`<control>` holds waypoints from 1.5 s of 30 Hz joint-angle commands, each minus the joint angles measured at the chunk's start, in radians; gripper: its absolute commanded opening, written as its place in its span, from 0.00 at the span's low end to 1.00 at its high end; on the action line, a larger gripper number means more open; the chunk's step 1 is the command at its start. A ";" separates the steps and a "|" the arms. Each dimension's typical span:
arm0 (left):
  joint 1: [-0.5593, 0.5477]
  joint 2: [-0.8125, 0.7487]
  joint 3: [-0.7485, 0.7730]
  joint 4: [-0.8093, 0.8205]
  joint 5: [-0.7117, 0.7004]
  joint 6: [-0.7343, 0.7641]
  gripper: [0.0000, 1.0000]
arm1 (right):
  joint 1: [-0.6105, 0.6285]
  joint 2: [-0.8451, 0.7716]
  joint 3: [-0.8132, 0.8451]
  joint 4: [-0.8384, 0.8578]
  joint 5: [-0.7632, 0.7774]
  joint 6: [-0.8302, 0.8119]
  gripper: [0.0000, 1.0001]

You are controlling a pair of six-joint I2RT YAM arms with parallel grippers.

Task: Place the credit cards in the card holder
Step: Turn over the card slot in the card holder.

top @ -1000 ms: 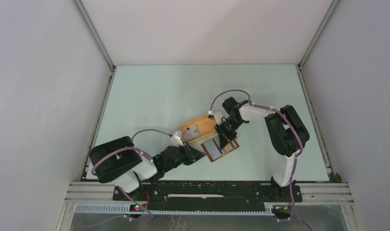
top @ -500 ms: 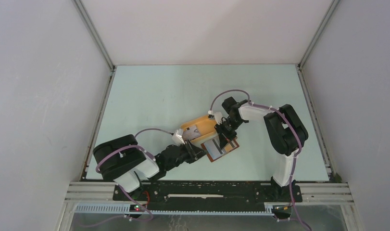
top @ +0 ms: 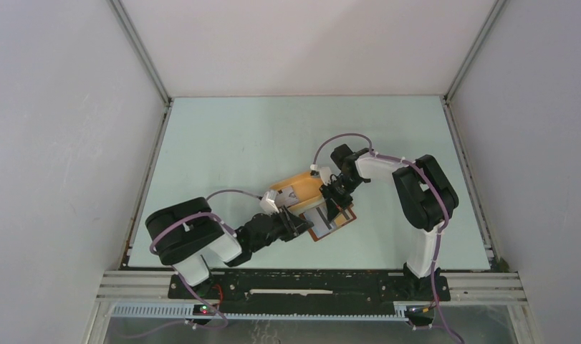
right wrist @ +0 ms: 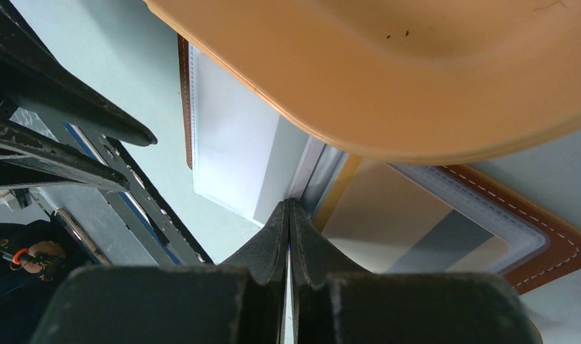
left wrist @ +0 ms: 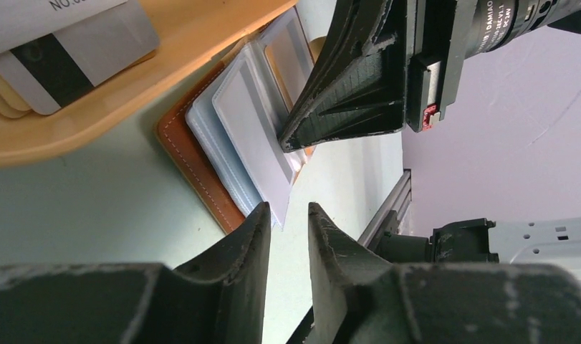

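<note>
- L arm (top: pixel 201 240): low over the surface (top: pixel 223 143), stretched from its near-left base to the right, wrist just beside the card holder (top: pixel 323 228).
- L jaws: narrow gap, nothing clamped btwn them. Tips sit at the free corner of a pale credit card (left wrist: pixel 253 136); can't tell if touching.
- That card: partly in a clear sleeve of the open holder, rest sticking out toward L jaws.
- R arm (top: pixel 423 197): elbow raised, forearm reaching left and down onto the holder.
- R jaws: closed tip to tip, planted at the holder's centre fold.
- Card holder: open flat on the surface, far edge against the orange tray (top: pixel 296 188), seemingly partly under its rim.
- More cards (left wrist: pixel 69 54) lie in the tray.
</note>
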 commanded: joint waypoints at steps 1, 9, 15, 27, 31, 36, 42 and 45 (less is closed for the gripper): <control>0.003 0.013 0.038 0.015 -0.021 -0.011 0.31 | -0.005 0.023 0.016 0.004 0.039 -0.007 0.06; 0.009 0.039 0.063 0.009 -0.020 -0.013 0.32 | -0.005 0.021 0.018 0.002 0.036 -0.007 0.06; 0.012 0.059 0.069 0.009 -0.024 -0.025 0.32 | -0.005 0.023 0.019 0.002 0.037 -0.008 0.06; 0.014 0.068 0.078 -0.010 -0.028 -0.031 0.33 | -0.004 0.025 0.019 0.003 0.036 -0.008 0.06; 0.014 0.076 0.086 -0.014 -0.028 -0.034 0.33 | -0.004 0.025 0.018 0.002 0.036 -0.008 0.06; 0.016 0.083 0.097 -0.028 -0.029 -0.034 0.33 | -0.004 0.025 0.018 0.003 0.036 -0.008 0.06; 0.016 0.090 0.104 -0.031 -0.026 -0.035 0.34 | -0.004 0.025 0.018 0.003 0.036 -0.007 0.06; 0.016 0.097 0.111 -0.031 -0.022 -0.039 0.34 | -0.004 0.024 0.019 0.002 0.036 -0.008 0.06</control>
